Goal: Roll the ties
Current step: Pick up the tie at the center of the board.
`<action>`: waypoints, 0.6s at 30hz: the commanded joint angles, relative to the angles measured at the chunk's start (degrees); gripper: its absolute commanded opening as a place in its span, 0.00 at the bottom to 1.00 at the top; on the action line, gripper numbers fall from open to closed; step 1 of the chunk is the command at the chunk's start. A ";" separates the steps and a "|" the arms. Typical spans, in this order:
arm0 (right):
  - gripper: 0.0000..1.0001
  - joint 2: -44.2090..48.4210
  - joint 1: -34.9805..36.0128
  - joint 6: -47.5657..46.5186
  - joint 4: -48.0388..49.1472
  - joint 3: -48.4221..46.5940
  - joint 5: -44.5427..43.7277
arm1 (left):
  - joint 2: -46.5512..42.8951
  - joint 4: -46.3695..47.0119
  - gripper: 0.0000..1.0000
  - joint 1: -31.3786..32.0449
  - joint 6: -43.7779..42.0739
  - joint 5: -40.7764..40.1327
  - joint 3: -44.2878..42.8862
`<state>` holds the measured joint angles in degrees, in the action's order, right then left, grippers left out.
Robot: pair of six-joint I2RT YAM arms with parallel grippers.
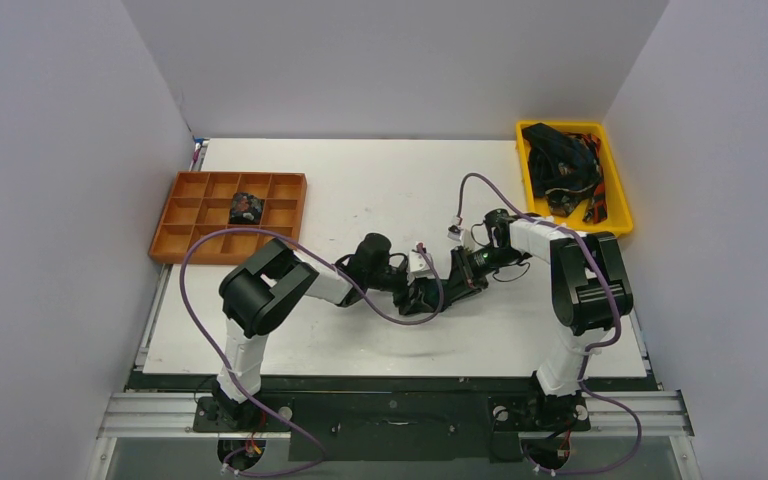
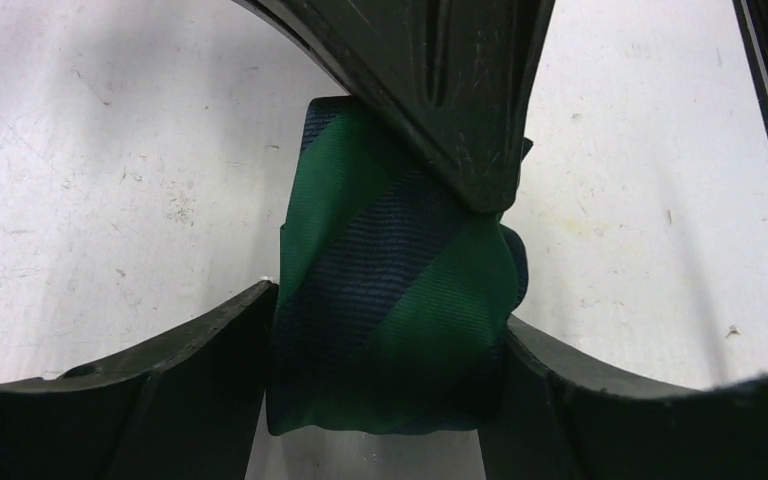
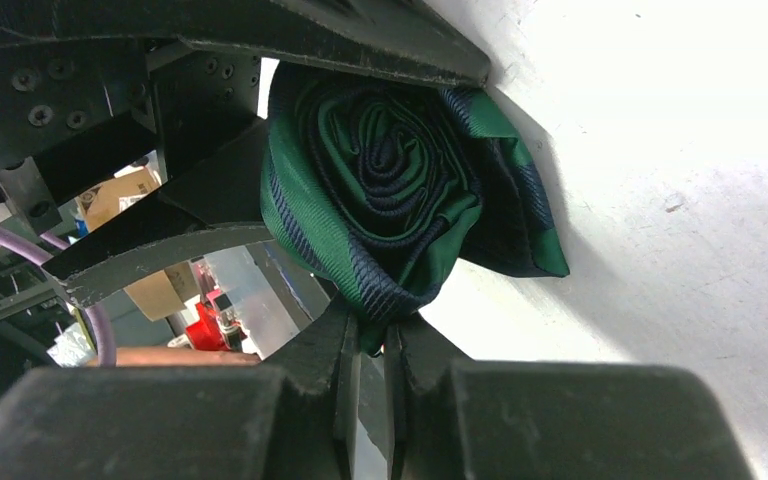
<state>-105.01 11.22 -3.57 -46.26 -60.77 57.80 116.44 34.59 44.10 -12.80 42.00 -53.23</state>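
Left gripper [image 2: 388, 322] was closed on the rolled tie [image 2: 390, 270], one finger pressed to each side of the coil, the striped green and navy band bulging between them. Right gripper [image 3: 370, 335] came in from the opposite side, fingers drawn almost together and nipping a fold at the coil's rim. Both held the same bundle at mid-table [image 1: 360, 190], low over the surface; whether it touched the surface could not be told. The right wrist view looked straight at the spiral end, so the coil's axis ran along the line from one gripper to the other, with the left fingers squeezing across its round body. A loose pointed flap [image 3: 535, 250] stuck out on the side toward the table, not tucked in. Roll looked wound up, by my reading, and the next move would be regripping it. The orange divided tray [image 1: 240, 176] sat at the far left, well apart from the grippers, with one dark coil [image 1: 246, 208] already in a middle-row compartment. The left arm was clearly the nearer one to it, and already had the fuller grip. The right would need to let go first, and the flap might spring loose then. The yellow bin [image 1: 523, 170] at far right held a heap of unrolled ties [image 1: 560, 165], near the right arm.
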 commanded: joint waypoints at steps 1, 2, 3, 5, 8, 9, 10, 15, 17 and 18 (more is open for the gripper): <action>0.00 -0.42 0.06 -1.91 -0.54 -0.08 -1.08 | 0.27 -1.65 0.63 -0.49 -1.03 -1.17 0.34; 0.00 -0.80 0.09 -1.91 -0.68 -0.23 -1.34 | 0.49 -2.38 0.57 -0.50 -1.15 -1.18 -0.35; 0.00 -0.94 0.11 -1.89 -0.77 -0.31 -1.54 | 0.95 -2.75 0.52 -0.39 -1.52 -1.29 -0.67; 0.11 -0.56 -0.27 -1.58 -0.95 -0.61 -2.60 | 1.54 -4.63 0.32 -0.31 -2.11 -1.39 -1.52; 0.33 1.19 -1.77 -0.71 -1.00 -0.10 -4.20 | 1.62 -6.34 0.19 -0.33 -3.29 -1.39 -1.26; 0.37 2.20 -2.66 -0.50 -1.06 0.42 -4.92 | 1.56 -7.09 0.16 -0.33 -3.55 -1.39 -0.97; 0.46 2.72 -3.16 -0.15 -1.09 0.67 -5.17 | 1.58 -7.48 0.15 -0.26 -4.01 -1.44 -0.85; 0.72 4.68 -5.00 2.79 1.58 4.01 -5.91 | 2.20 -9.88 0.12 -0.40 -5.54 -1.62 -0.20; 0.74 4.38 -5.14 6.59 6.08 6.01 -6.64 | 2.43 -10.14 0.12 -0.36 -5.88 -1.65 -0.13; 0.74 4.34 -5.20 8.02 8.02 6.67 -7.44 | 2.51 -10.24 0.12 -0.36 -5.94 -1.70 -0.23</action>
<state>-103.09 5.96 -0.99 -45.39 -56.95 52.75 116.44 32.60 44.14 -16.27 42.09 -54.17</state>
